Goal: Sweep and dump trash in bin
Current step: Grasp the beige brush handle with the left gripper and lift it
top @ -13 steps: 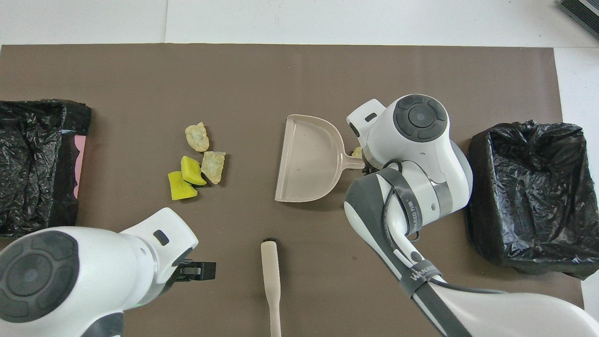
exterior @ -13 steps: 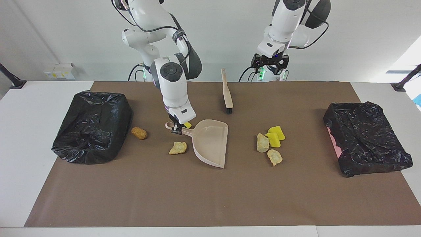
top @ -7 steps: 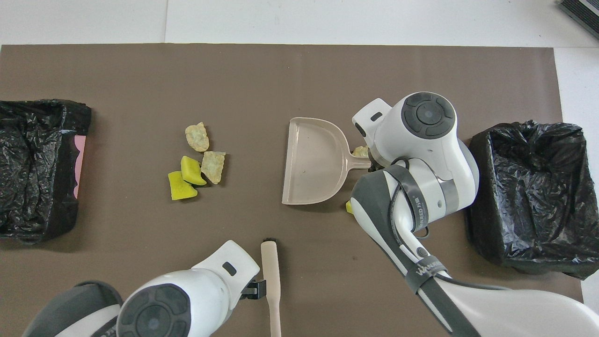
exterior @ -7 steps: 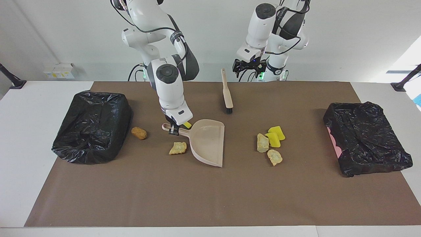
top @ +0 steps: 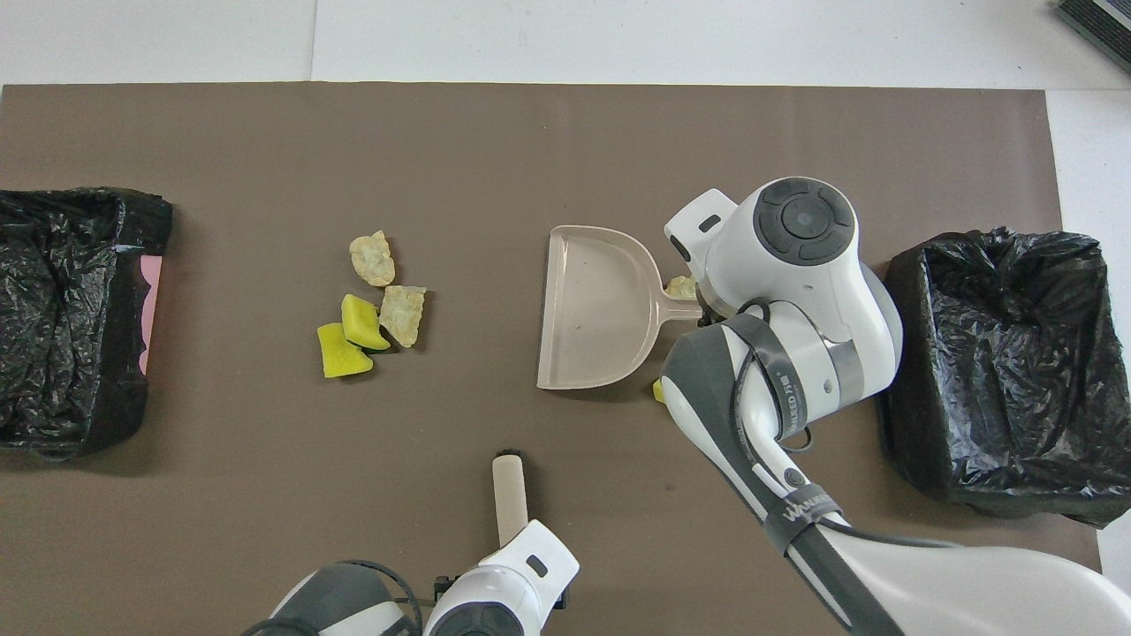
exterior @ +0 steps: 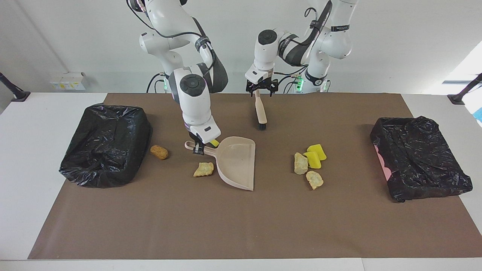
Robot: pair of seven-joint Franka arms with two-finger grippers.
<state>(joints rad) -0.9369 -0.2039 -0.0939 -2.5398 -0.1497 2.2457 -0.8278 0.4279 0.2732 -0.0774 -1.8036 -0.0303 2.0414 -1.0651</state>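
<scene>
The right gripper (exterior: 199, 149) is well above the table (exterior: 241, 226), and its fingers are clenched on the handle of the dustpan (exterior: 236, 162). The pan is tilted in the middle of the table, its handle held up, with its wide mouth turned toward the left arm's end.

The left gripper (exterior: 261, 89) hangs over the handle end of the brush (exterior: 260, 111), with its fingers released and spread wide, one on each side of the handle. I cannot tell if they touch it. The brush lies on the table nearer to the robots than the dustpan, bristles pointing away from the robots.

The trash is in two groups. Toward the left arm's end, well apart from the pan mouth, four pieces lie close together: two yellow sponges (exterior: 315, 156) touching each other, one rock lump (exterior: 300, 163) against them, and a second lump (exterior: 314, 179) just beside, farther from the robots. Around the pan handle there are three more: a rock lump (exterior: 203, 169) just beside the handle, farther from the robots; a yellow sponge (exterior: 214, 142) mostly hidden by the right gripper, nearer to the robots; and a bread lump (exterior: 159, 152) near the bin (exterior: 107, 145) at the right arm's end. A second bin (exterior: 418, 158) stands at the left arm's end. Both are lined with black bags.
</scene>
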